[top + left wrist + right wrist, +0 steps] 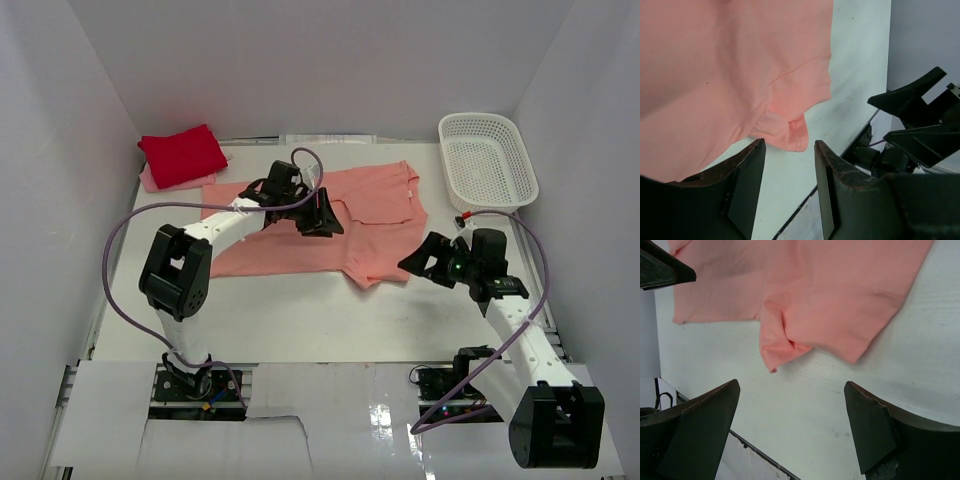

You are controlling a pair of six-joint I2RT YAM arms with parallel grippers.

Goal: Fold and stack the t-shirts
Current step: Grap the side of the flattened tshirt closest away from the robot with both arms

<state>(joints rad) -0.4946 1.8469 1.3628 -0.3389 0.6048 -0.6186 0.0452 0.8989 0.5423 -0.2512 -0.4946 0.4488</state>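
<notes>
**One Shirt Left to Fold**

Two shirts, a bright red cloth t-shirt [182, 155] on a pale pink one [150, 182], sit stacked at the far left of the bench [300, 320]; the large salmon-pink cloth t-shirt [270, 250] lies spread mid-bench. The left end effector [790, 170], fingers apart, hangs above it; the right end effector [790, 425], wide apart, faces the crumpled near sleeve [777, 347]. Judged step: folding; next, pinch that sleeve's edge. The white plastic lattice basket [487, 160] holds nothing.

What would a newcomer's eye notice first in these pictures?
The large salmon-pink t-shirt lies spread in the middle, with the open left gripper above it and the open right gripper beside its near right corner. A folded red t-shirt sits far left, and a white basket far right.
</notes>
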